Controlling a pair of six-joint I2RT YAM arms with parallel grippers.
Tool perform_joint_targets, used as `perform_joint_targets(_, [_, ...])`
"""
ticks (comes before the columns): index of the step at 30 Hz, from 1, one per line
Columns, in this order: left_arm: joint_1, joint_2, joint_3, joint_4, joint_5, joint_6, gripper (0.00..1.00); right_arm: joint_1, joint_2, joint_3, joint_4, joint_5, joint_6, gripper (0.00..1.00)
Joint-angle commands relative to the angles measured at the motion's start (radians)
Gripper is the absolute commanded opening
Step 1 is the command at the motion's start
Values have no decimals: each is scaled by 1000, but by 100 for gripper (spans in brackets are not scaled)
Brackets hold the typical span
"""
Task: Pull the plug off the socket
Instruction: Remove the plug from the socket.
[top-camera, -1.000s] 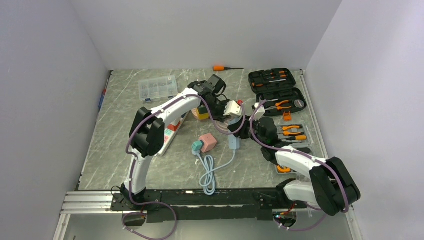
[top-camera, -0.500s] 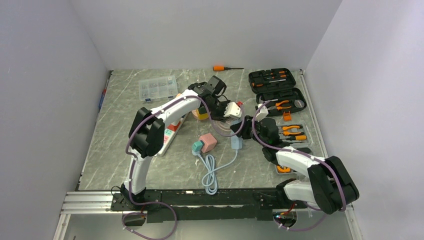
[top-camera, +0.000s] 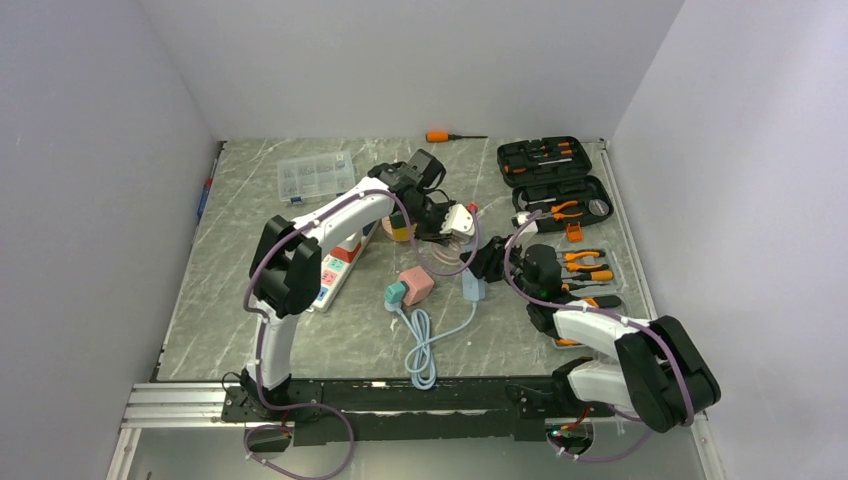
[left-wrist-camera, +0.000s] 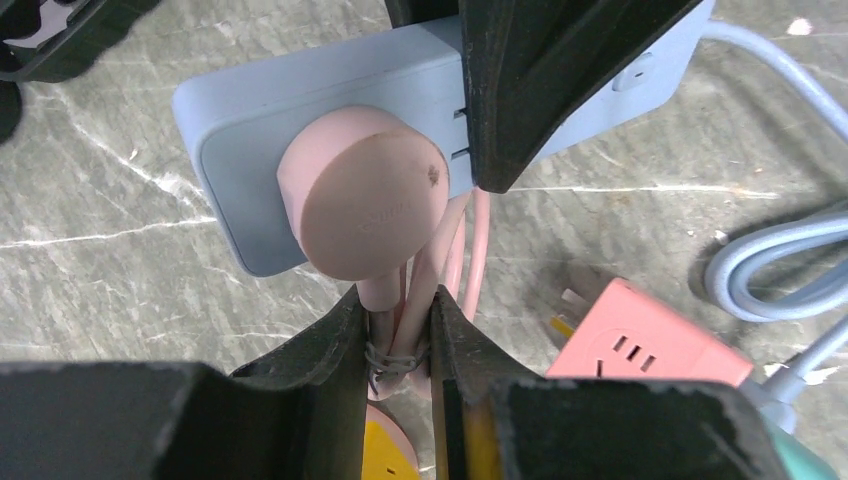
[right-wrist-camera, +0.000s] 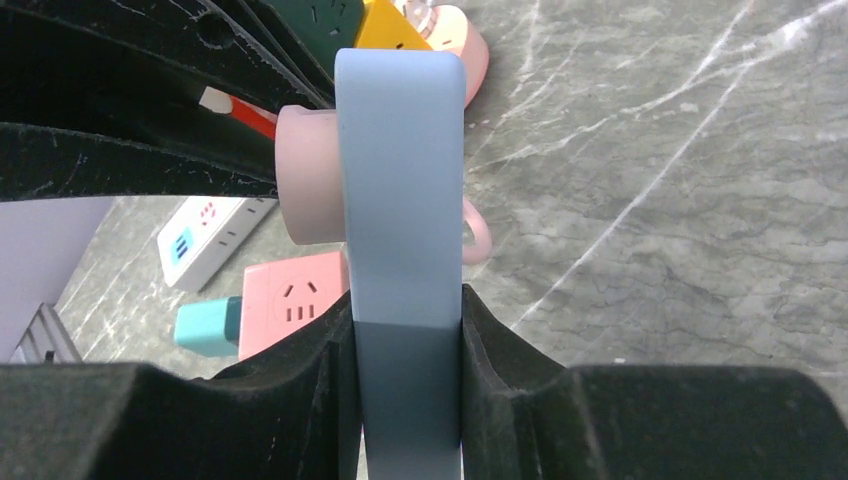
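Note:
A round pink plug (left-wrist-camera: 362, 195) sits seated in the face of a blue socket strip (left-wrist-camera: 260, 110). My left gripper (left-wrist-camera: 397, 340) is shut on the plug's pink cord bundle just below the plug. My right gripper (right-wrist-camera: 405, 390) is shut on the blue strip (right-wrist-camera: 400, 200), held on edge, with the pink plug (right-wrist-camera: 310, 175) flush against its left face. In the top view the left gripper (top-camera: 452, 222) and right gripper (top-camera: 487, 265) meet over the strip (top-camera: 472, 287) at the table's middle.
A pink cube socket (top-camera: 415, 285) with a teal plug (top-camera: 394, 294) and coiled blue cable (top-camera: 420, 350) lies beside the strip. A white power strip (top-camera: 335, 265), clear organizer box (top-camera: 315, 177), open tool case (top-camera: 555, 175), pliers tray (top-camera: 585, 265) and orange screwdriver (top-camera: 440, 136) lie around.
The left arm has drawn slightly back and left with the cord. The right gripper and blue strip have shifted a little. The plug stays in the strip.

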Motion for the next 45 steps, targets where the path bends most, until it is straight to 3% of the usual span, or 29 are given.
perform_joint_targets(1, [30, -101, -2, -155, 19, 11, 5, -17, -56, -7, 97, 81, -43, 0])
perform_joint_targets(5, [28, -92, 0, -141, 24, 3, 32, 37, -103, 43, 99, 27, -61, 0])
perform_joint_targets(23, [13, -34, 63, -160, 78, 39, 69, 120, -111, 72, 109, 2, -150, 0])
perform_joint_targets(27, [11, 12, 150, -241, 107, 72, 60, 120, -115, 73, 107, 10, -161, 0])
perform_joint_targets(33, [10, 104, 278, -403, 135, 120, 20, 122, -113, 75, 123, 6, -179, 0])
perform_joint_targets(40, [7, 91, 242, -418, 128, 149, 18, 128, -98, 83, 142, 0, -206, 0])
perform_joint_targets(45, [6, 109, 294, -519, 123, 218, 0, 128, -90, 70, 143, 42, -231, 0])
